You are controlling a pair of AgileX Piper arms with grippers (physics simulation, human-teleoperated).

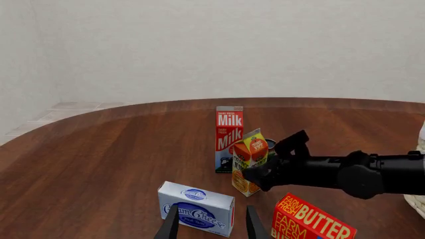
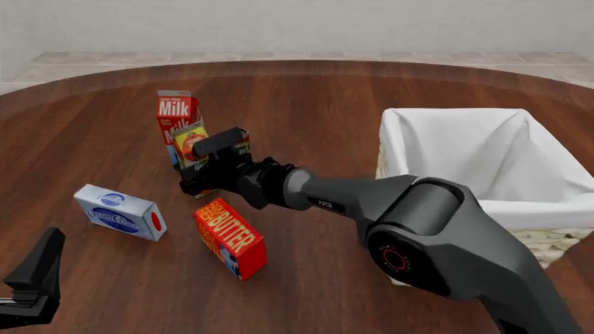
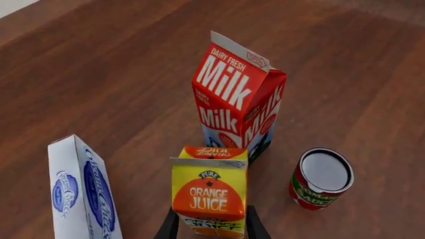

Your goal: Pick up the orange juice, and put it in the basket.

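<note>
Orange juice (image 3: pixel 210 196) sits right between the right gripper's (image 3: pixel 210 225) two dark fingers (image 3: pixel 167 226) — seen from the right wrist, the carton fills the gap, one finger at each side of its lower half. It isn't gripped, the fingers open at the carton's sides. In the front view the carton (image 2: pixel 192 145) leans a little and the right gripper (image 2: pixel 211 167) covers its lower part, so I cannot tell whether its base touches the wooden table (image 2: pixel 307 111).

Nearest the arms' side, the left gripper (image 2: pixel 33 282) hangs low at the left edge of the table, its fingers (image 1: pixel 168 225) spread apart with nothing between them. Just ahead of it lies the cream cheese box (image 2: pixel 121 211), and to its right the butter box (image 2: pixel 230 237), near the right gripper.

Behind the juice, nearly touching it, stands the milk carton (image 3: pixel 238 102), upright. A small can (image 3: pixel 322 178) stands near both cartons, on the basket's side.

Well apart from them — across the table to the right — sits the basket (image 2: pixel 543 240), its white liner (image 2: pixel 464 149) folded over the rim.
</note>
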